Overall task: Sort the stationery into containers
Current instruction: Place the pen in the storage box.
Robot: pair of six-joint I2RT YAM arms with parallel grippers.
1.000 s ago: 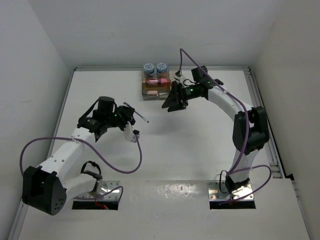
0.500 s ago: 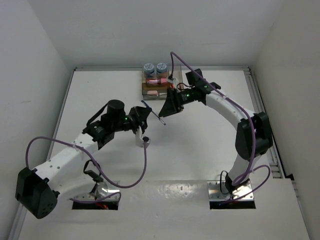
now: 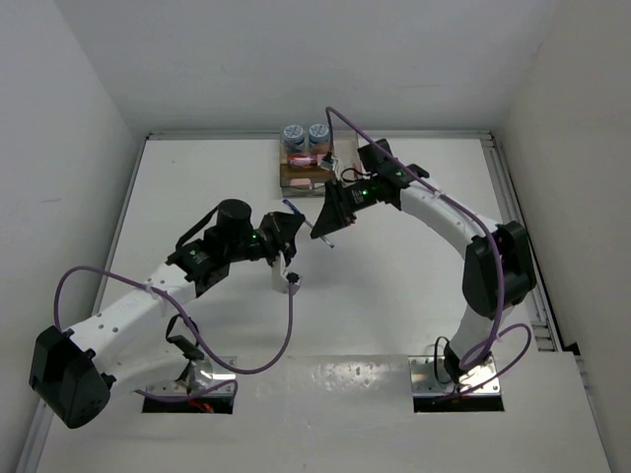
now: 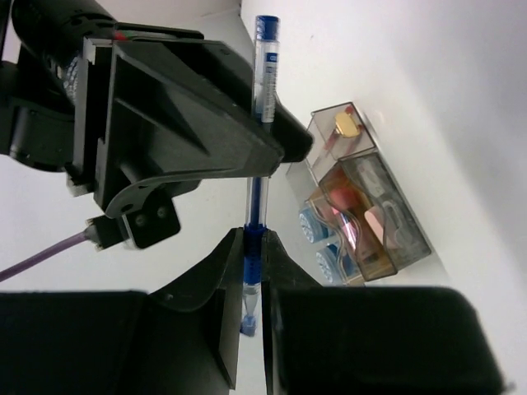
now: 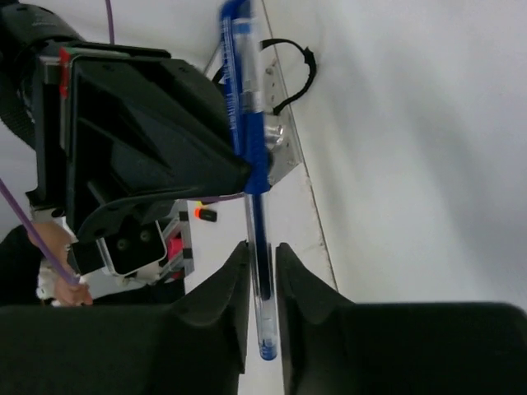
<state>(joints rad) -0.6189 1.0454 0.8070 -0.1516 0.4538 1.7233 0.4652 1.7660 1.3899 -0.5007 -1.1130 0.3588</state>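
- Sorting looked close to finished: the organiser [image 3: 284,179] at the far edge of the counter [image 3: 197,177] already held two patterned rolls [image 3: 293,133] at its back and a pink piece [image 3: 308,159] in front of them.
- From above, no loose item showed on the counter. Red pens could not be made out in any view.
- One item was plainly left to place: a blue pen [image 4: 256,202], held in the air between the two arms, near the organiser's front but outside it.
- The left claw [image 4: 254,247] was pinched tight on one end of the pen, with the barrel running straight out from between its fingers.
- The right claw [image 5: 261,251] was drawn narrow around the pen's other end. Whether its fingers pressed the barrel could not be told.
- The two claws faced each other almost nose to nose along the pen, which pointed to a hand-over from left to right. Dropping the pen into a compartment appeared to be the remaining step.
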